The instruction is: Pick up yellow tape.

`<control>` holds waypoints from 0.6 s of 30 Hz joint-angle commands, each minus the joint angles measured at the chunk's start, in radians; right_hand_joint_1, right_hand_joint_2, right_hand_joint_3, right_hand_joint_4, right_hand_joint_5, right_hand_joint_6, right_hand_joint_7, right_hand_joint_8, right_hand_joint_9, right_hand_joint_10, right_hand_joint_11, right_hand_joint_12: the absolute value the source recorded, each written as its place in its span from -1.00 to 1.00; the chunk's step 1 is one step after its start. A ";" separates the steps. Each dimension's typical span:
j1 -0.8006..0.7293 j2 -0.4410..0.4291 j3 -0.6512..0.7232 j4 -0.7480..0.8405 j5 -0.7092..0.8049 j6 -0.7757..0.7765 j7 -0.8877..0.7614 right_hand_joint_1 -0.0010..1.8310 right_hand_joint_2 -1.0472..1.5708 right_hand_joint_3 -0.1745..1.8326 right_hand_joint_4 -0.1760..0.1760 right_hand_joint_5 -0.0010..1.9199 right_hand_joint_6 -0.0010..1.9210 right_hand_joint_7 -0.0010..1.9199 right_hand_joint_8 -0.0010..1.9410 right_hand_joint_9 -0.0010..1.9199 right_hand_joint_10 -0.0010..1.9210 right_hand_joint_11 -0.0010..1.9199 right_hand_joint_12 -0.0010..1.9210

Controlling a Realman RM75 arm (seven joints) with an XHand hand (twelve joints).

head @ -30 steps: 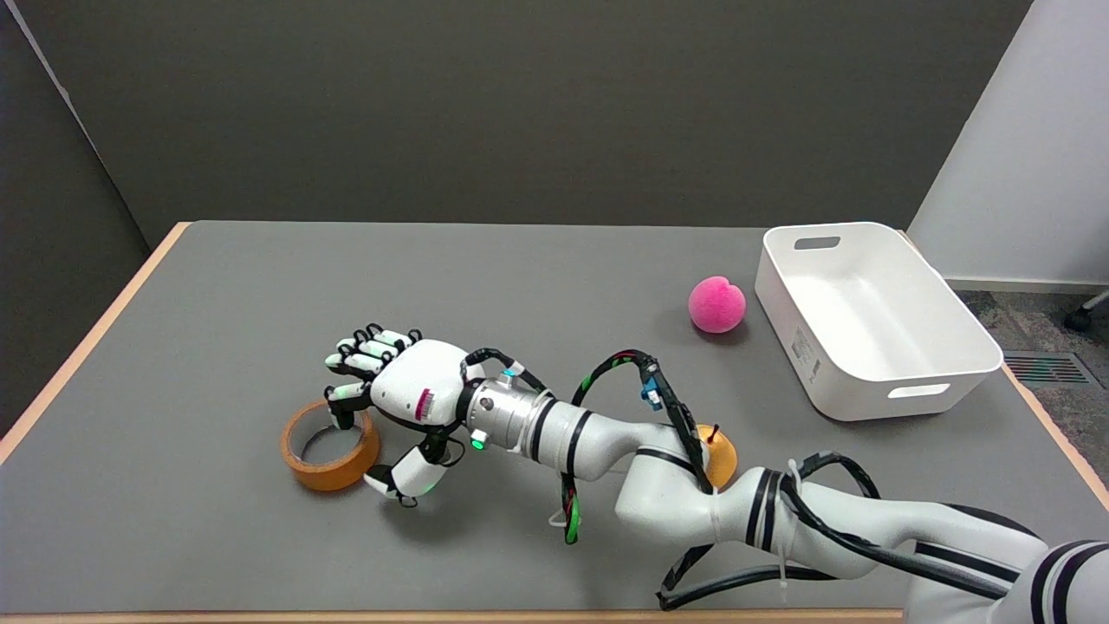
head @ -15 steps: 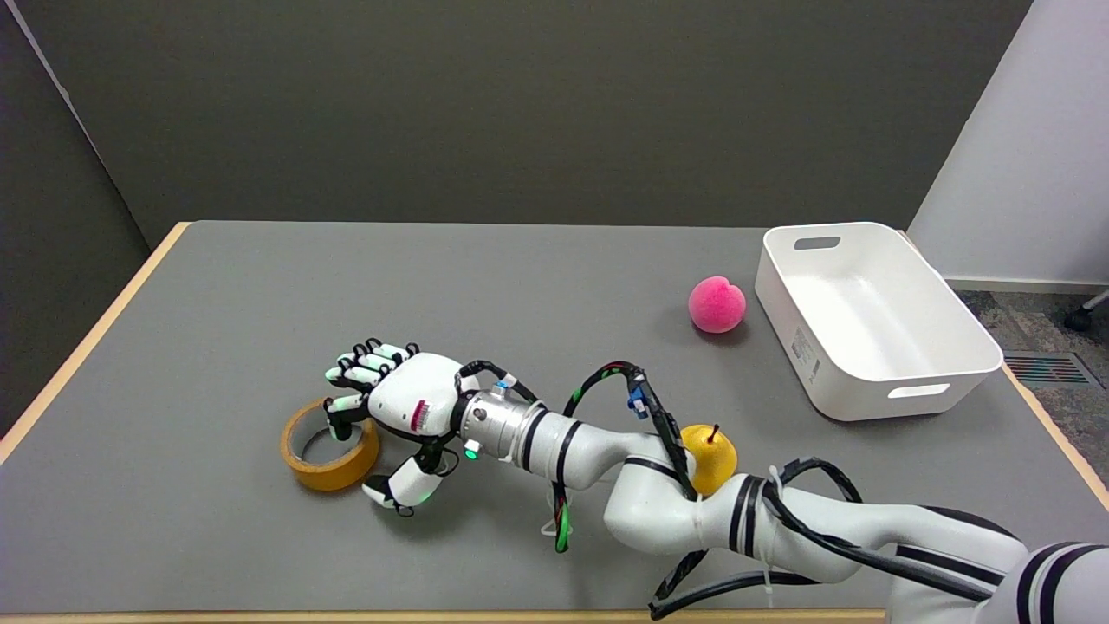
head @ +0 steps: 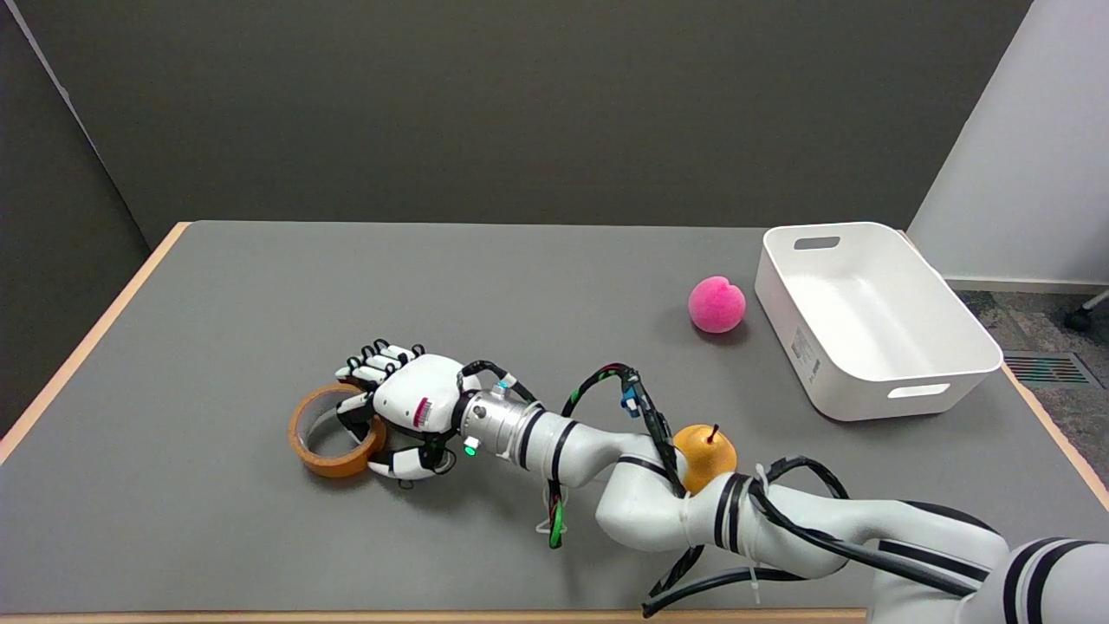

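Tape [head: 333, 440] sits on the surface [head: 217, 347] at lower left of frame, not yet lifted. Your robot hand [head: 400, 412] pinches its right wall, a finger inside the ring, thumb outside. Farther back, pink ball [head: 716, 304] and bin [head: 871, 316] lie untouched. Only the lift remains.

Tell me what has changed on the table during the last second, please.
The right hand came down and closed on the tape: a finger now sits inside the ring and the thumb presses its outer wall. The tape slid a little to the right and seems tilted. The arm shifted, uncovering more of the pear. The pink ball and the white bin stayed where they were.
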 commanded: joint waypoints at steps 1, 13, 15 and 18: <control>0.018 -0.012 0.013 -0.043 0.014 0.038 -0.007 -0.07 0.63 -0.39 1.00 -0.31 0.61 -0.77 -0.69 -0.96 -0.58 -1.00 -0.35; 0.006 0.134 0.313 0.226 0.007 0.003 -0.183 -0.06 0.61 -0.36 1.00 -0.29 0.60 -0.72 -0.65 -0.94 -0.51 -1.00 -0.27; -0.008 0.202 0.420 0.311 0.011 -0.027 -0.248 -0.07 0.58 -0.26 1.00 -0.30 0.66 -0.76 -0.57 -0.96 -0.45 -1.00 -0.22; -0.041 0.280 0.554 0.380 0.011 -0.055 -0.302 -0.05 0.60 -0.34 1.00 -0.29 0.60 -0.72 -0.63 -0.94 -0.49 -1.00 -0.23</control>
